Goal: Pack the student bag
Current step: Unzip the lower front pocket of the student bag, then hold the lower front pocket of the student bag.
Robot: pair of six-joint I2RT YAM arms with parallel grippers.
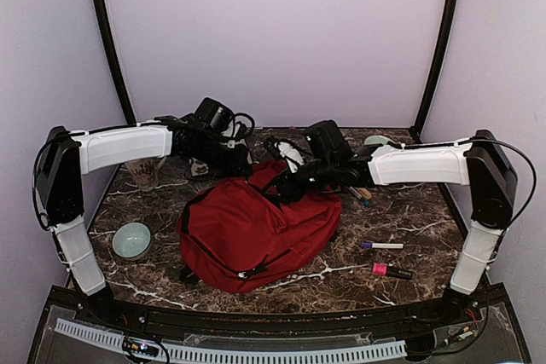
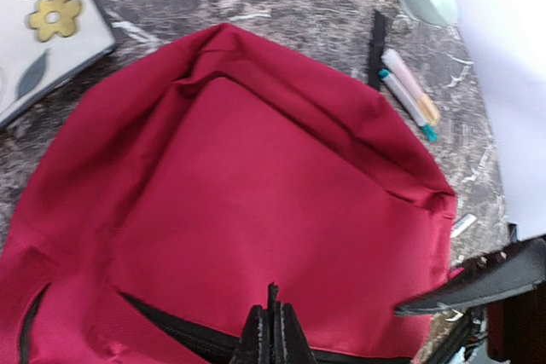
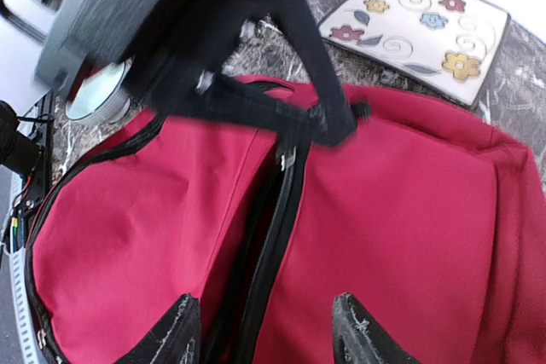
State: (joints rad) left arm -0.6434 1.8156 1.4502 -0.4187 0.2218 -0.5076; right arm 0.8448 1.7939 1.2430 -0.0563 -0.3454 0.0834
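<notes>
The student bag (image 1: 256, 228) is a dark-red backpack lying flat in the middle of the marble table. Its main zip (image 3: 273, 236) is partly undone, leaving a dark slit between the two red panels. My left gripper (image 2: 273, 330) is shut on a thin black zip pull (image 2: 275, 294) at the bag's far edge. In the right wrist view its fingertips (image 3: 334, 124) sit just above the silver slider (image 3: 286, 158). My right gripper (image 3: 269, 334) hangs open over the slit, one finger on each side, holding nothing.
A flower-patterned white notebook (image 3: 418, 31) lies behind the bag. A pale green bowl (image 1: 132, 240) and a cup (image 1: 145, 172) stand on the left. Two markers (image 1: 381, 245) (image 1: 391, 271) lie on the right, with more pens (image 2: 409, 95) by the bag's far corner.
</notes>
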